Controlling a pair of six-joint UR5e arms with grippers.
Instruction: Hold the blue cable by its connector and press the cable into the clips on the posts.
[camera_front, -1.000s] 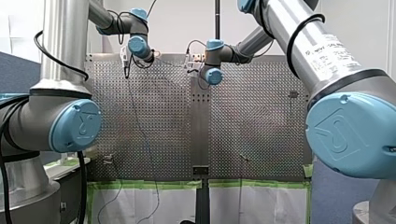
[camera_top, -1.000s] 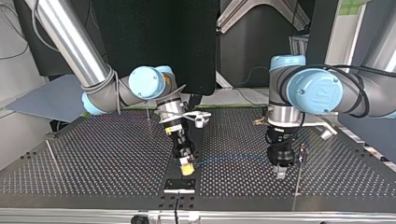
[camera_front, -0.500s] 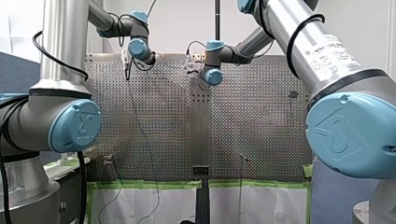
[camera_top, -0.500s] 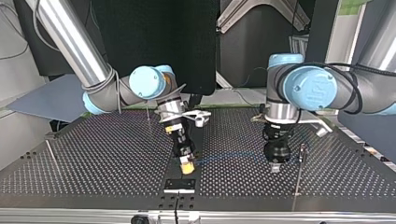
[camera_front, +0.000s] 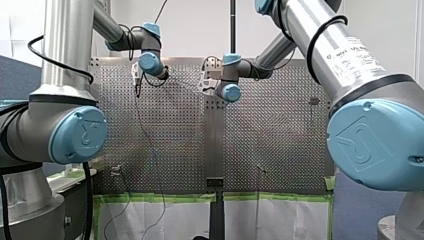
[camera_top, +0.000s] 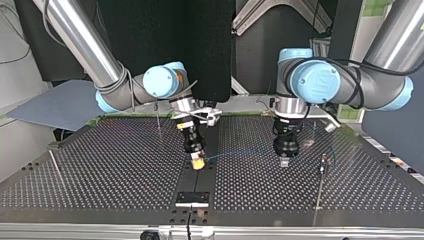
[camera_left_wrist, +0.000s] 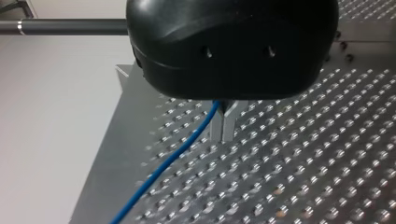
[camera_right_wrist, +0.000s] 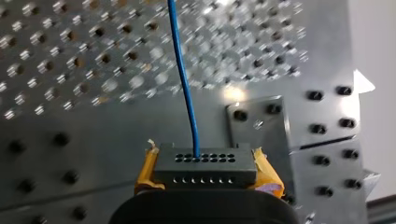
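Over the last second both arms had drawn back from the table's (camera_top: 100, 175) edge nearest the top camera, toward the edge on the arms' own side, moving together. The right gripper (camera_top: 198, 163) had kept to the table's middle strip. The left gripper (camera_top: 284, 161), which had hung just beside the thin post (camera_top: 320, 185) toward the edge at the top view's right, now stood clearly apart from it. The cable (camera_top: 240, 151) ran between the two grippers as a nearly straight blue line above the table, touching no post that I could make out. In the right wrist view the yellow pads (camera_right_wrist: 145, 170) pinched the black connector (camera_right_wrist: 205, 164) from both sides, the cable leaving its face. In the left wrist view the metal fingers (camera_left_wrist: 224, 127) were pressed together, with the cable running in at their root, seemingly nipped there. I judged this a carrying move with the cable held stretched. The pressing into clips was not yet done, and the span would next need lining up over a post.
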